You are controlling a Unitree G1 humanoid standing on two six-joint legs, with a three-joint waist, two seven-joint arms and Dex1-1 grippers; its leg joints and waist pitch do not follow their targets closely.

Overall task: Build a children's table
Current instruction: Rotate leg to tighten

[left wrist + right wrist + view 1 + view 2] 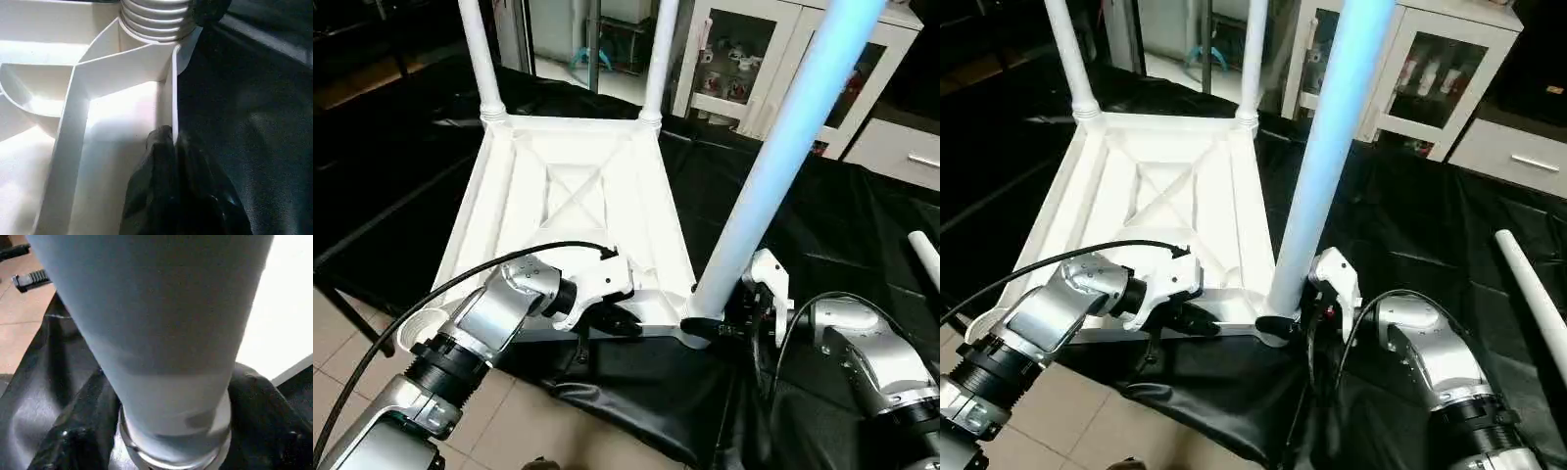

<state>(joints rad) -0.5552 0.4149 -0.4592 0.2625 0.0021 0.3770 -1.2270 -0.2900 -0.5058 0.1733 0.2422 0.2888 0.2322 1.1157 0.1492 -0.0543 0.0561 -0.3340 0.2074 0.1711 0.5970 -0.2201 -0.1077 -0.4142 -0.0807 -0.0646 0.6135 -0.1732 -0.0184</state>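
Upturned children's table on black cloth, three legs standing in its sockets

No writing readable anywhere; a white glass-door cabinet (773,59) stands behind, a loose leg (1533,294) lies on the black cloth (862,225) to the right. The tabletop (578,206) lies underside up; left gripper (168,147) is pinched together on its near rim, right gripper (729,328) straddles the near-right leg (773,166) at its base, grip unclear

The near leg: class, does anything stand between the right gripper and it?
Nothing visible does. The right gripper sits at the base of the near leg, its black fingers on both sides just above the corner socket.
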